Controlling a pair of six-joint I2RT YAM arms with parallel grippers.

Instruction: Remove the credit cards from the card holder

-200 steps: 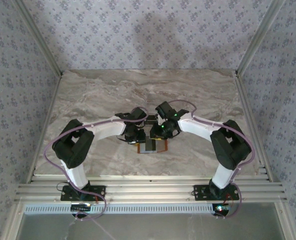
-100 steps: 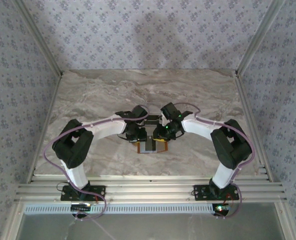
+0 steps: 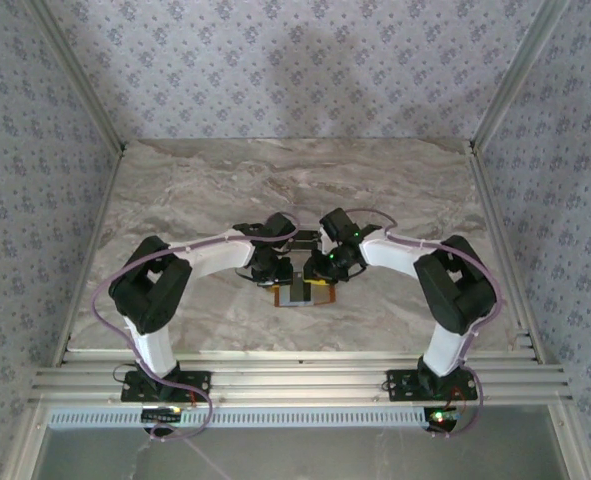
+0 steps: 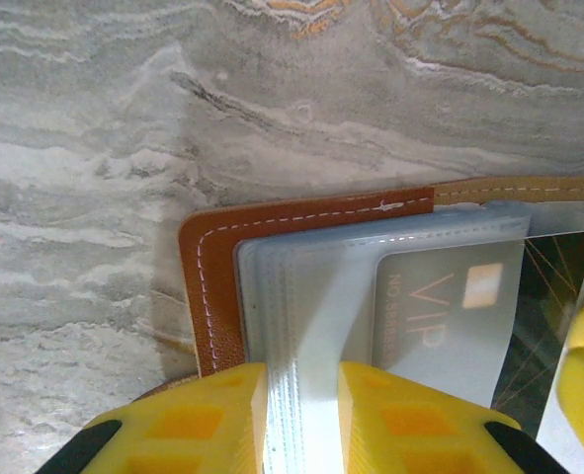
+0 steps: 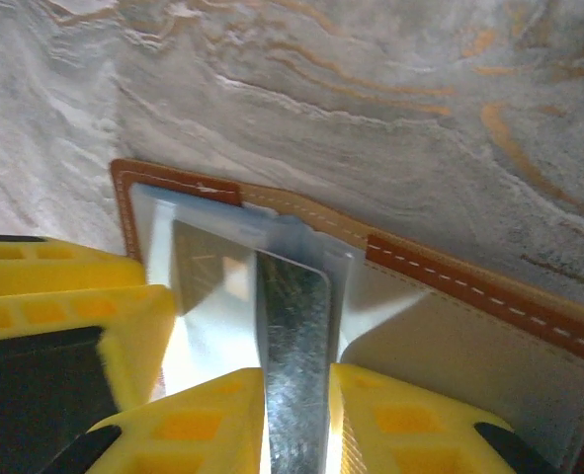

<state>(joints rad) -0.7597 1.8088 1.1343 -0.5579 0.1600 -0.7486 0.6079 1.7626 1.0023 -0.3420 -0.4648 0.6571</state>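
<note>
Grey marble-patterned table top (image 4: 74, 148): smooth, faint sheen.
Orange-brown leather card holder (image 4: 212, 286): fine-grained, matt, white thread stitching; cream lining (image 5: 450, 336) smooth and matt.
Clear plastic sleeves (image 4: 301, 296): frosted, glossy on the ridges.
Pale grey VIP card (image 4: 440, 326): satin plastic.
Dark card (image 4: 553, 286): glossy, fine gold lines.
Silver-grey card (image 5: 292, 336): brushed, streaky shine, possibly metal.
Left gripper (image 4: 301, 405), right gripper (image 5: 293, 405): yellow plastic pads (image 4: 198, 420), matt, grid-moulded.

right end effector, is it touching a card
Not touching. Right wrist view: the right end effector has its fingers still open over the silver card.
</note>
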